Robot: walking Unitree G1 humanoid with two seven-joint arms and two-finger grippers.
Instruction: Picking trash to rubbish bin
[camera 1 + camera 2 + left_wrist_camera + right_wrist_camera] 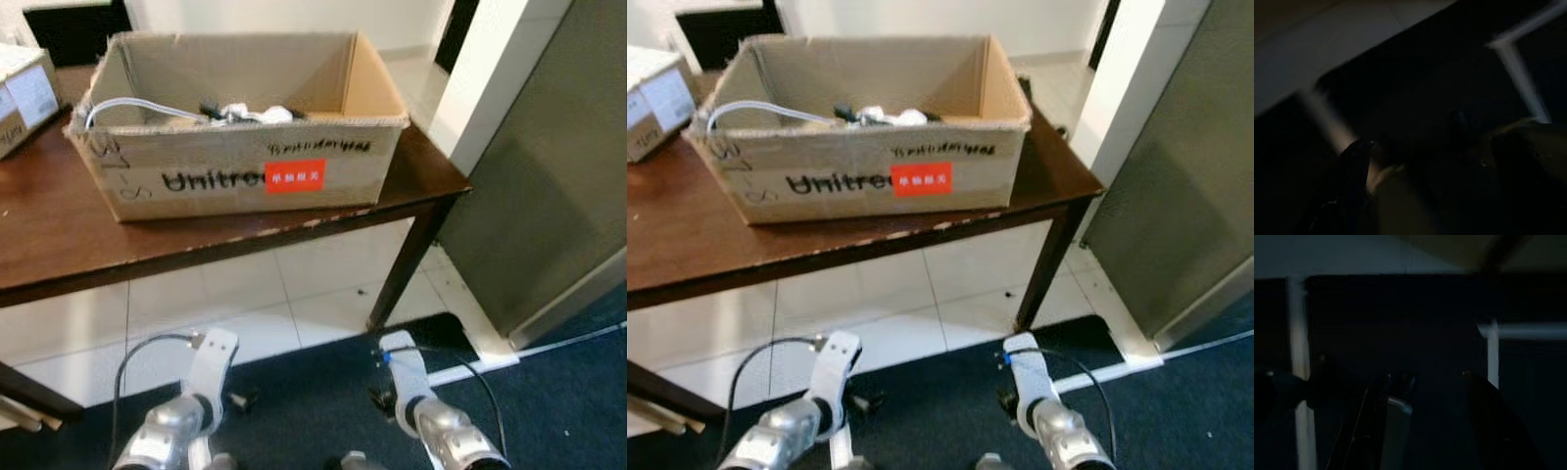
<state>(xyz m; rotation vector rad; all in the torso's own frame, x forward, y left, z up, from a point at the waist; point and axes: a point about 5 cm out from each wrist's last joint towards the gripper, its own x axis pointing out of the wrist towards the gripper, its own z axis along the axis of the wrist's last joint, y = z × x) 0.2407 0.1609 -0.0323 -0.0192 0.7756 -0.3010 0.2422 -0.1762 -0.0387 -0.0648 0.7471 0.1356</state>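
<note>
At the far left edge of the dark wooden surface (59, 245) sits one small white carton (22, 96), cut off by the frame. Beside it, taking up most of the surface, stands one open cardboard box (235, 171) with black lettering and one red label (295, 175) on its near wall. Inside the box lie a white cable (127, 106) and a clump of white and dark bits (250, 114), probably the trash, though their make is hard to tell. One table leg (407, 264) drops from the near right corner to the pale tiled floor (245, 313). Nearer lies a dark blue rug (313, 401) with a white strip (480, 367) at its edge. At far right rises a grey panel (549, 196) next to a white wall corner (485, 88).

Both silver arms hang low over the rug, well apart from the box, with the surface's edge between them and it. The head views show the fingers of the left tool (240, 399) and the right tool (382, 397) only as small dark tips, so their state cannot be told there. The right wrist view is dark, yet shows the right tool's two fingers (1376, 426) standing apart, released and empty, over rug and white strips. The left wrist view is darker and blurred; whether the left tool is released or clenched cannot be told.
</note>
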